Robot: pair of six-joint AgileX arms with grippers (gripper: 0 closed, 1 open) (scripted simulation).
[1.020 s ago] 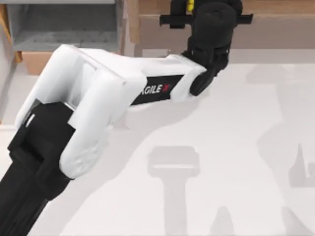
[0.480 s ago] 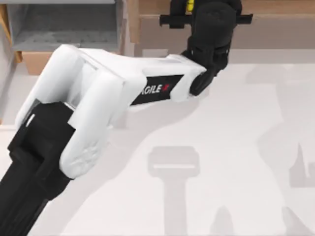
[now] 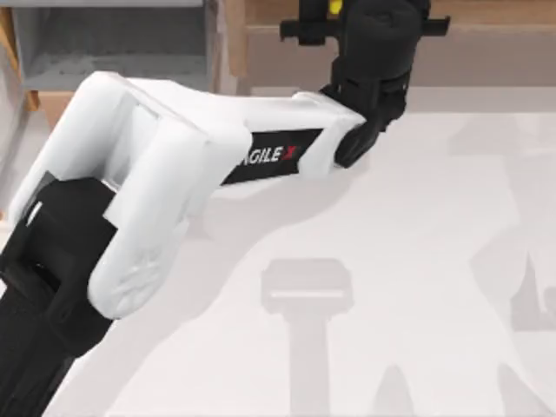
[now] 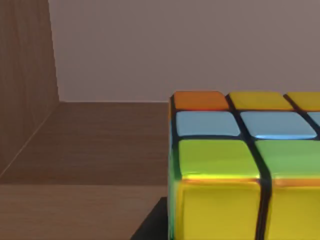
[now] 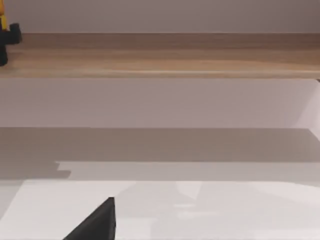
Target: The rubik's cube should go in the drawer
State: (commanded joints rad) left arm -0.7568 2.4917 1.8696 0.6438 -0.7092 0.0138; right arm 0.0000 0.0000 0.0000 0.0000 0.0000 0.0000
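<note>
Cube position first: the rubik's cube (image 4: 240, 170) sits hard up against the left gripper (image 3: 360, 22), so close to the wrist camera that its yellow, green, blue and orange tiles crowd the near side of that view. From above, just a sliver of yellow (image 3: 334, 6) peeks out beside the black gripper head. Contact looks likely, but the fingers themselves are hidden under the wrist, so I cannot tell how far apart they stand or whether they truly have hold of the cube.

Location of the pair: left arm (image 3: 174, 182) reaches far across the table (image 3: 417, 261) to the long brown wooden shelf unit (image 3: 486, 39) at the back. The wrist view shows the shelf board (image 4: 100, 145) and a side wall (image 4: 25, 80) beyond the cube, so the cube lies on or just over that shelf.

Key relation for the next move: the drawer (image 3: 113, 43), grey inside with a light orange-brown front, lies well apart from the gripper, off toward the table's left along the back edge. Judged from this, the cube must travel sideways from the shelf to over the drawer's open cavity, then down. The left arm is plainly the nearer one for both cube and drawer. The cube has no long axis to mind.

Right gripper: a dark fingertip (image 5: 95, 222) shows in its own wrist view, over bare table facing the shelf; parked. Its opening I cannot tell.
</note>
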